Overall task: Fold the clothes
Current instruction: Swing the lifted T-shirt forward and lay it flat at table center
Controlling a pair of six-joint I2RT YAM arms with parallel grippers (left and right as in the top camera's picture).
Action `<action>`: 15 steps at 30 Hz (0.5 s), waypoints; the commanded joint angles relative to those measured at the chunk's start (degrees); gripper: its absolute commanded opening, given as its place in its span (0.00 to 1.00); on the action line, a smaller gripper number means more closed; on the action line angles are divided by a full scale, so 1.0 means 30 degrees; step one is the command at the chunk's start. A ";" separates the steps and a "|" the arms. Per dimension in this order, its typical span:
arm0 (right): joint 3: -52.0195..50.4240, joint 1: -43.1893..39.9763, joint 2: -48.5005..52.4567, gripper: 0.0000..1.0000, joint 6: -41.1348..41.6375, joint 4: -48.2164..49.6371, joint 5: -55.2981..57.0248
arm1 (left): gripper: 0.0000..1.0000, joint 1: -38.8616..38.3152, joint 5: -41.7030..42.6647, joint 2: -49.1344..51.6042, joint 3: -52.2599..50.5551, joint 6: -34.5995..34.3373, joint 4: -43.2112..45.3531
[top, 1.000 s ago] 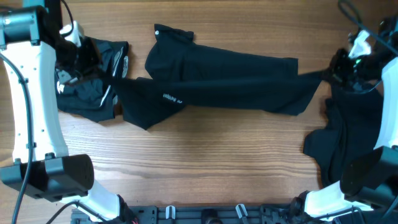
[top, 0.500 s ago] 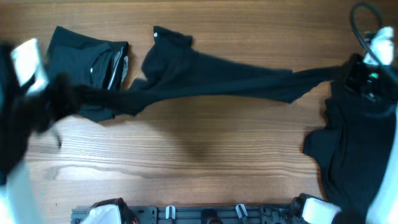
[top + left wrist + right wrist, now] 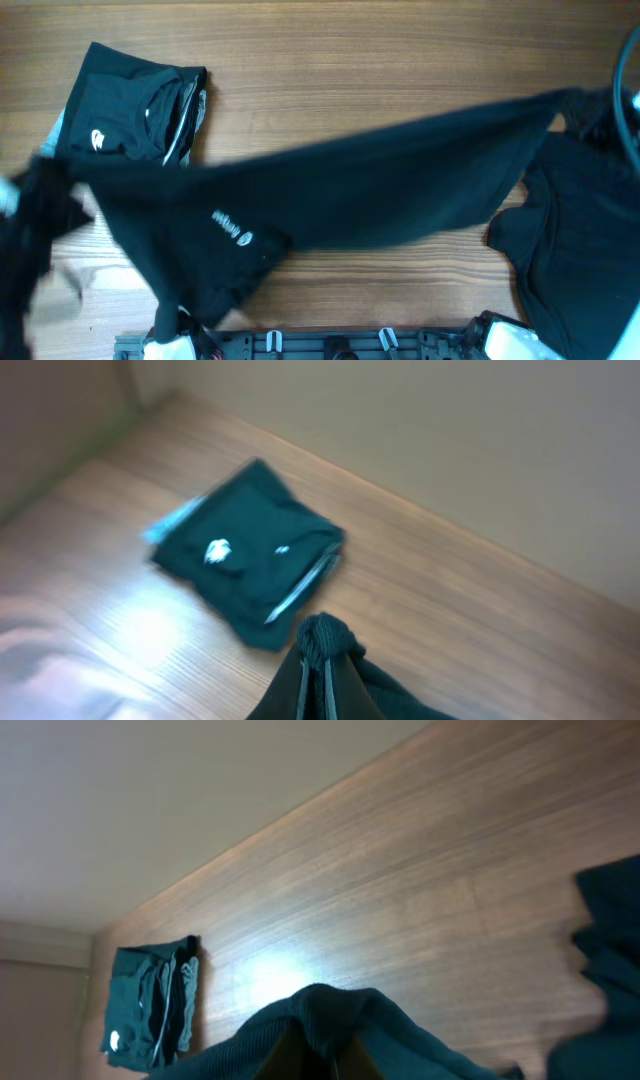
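A black shirt (image 3: 360,190) with a small white logo hangs stretched across the table, lifted between both arms. My left gripper (image 3: 325,660) is shut on a bunched corner of it at the far left, blurred in the overhead view. On the far right, my right gripper (image 3: 330,1040) is shut on the opposite corner, the fabric draped over its fingers. A folded black garment (image 3: 130,115) with a white logo lies flat at the back left, also in the left wrist view (image 3: 245,555). More black clothes (image 3: 570,260) lie in a loose heap at the right.
The wooden table (image 3: 380,60) shows bare along the back. The arms' mounting rail (image 3: 330,343) runs along the front edge. A wall (image 3: 450,430) stands beyond the table's far side.
Both arms have raised the long shirt off the table and swung it toward the front. It now hangs spread and taut. The left arm has moved toward the front left, uncovering the folded garment.
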 commanded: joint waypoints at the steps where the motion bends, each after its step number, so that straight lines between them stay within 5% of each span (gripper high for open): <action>1: -0.0131 0.0313 0.2900 0.05 0.0357 0.2550 -0.2055 | 0.04 0.0117 0.5151 0.5654 -0.0255 0.1523 0.3038; 7: -0.0007 0.0466 0.6295 0.04 0.3832 1.2247 -0.6579 | 0.04 -0.0044 1.2029 1.1941 0.2601 -0.1107 1.2182; 11: 0.0612 -0.0153 0.6615 0.04 0.7482 1.9008 -0.8043 | 0.04 -0.0393 1.1868 1.3027 0.7329 -0.2586 1.6473; 15: 0.2761 -0.0809 0.6615 0.04 0.7053 2.0021 -0.7949 | 0.04 -0.0867 1.0134 1.2976 1.0185 -0.1457 1.6065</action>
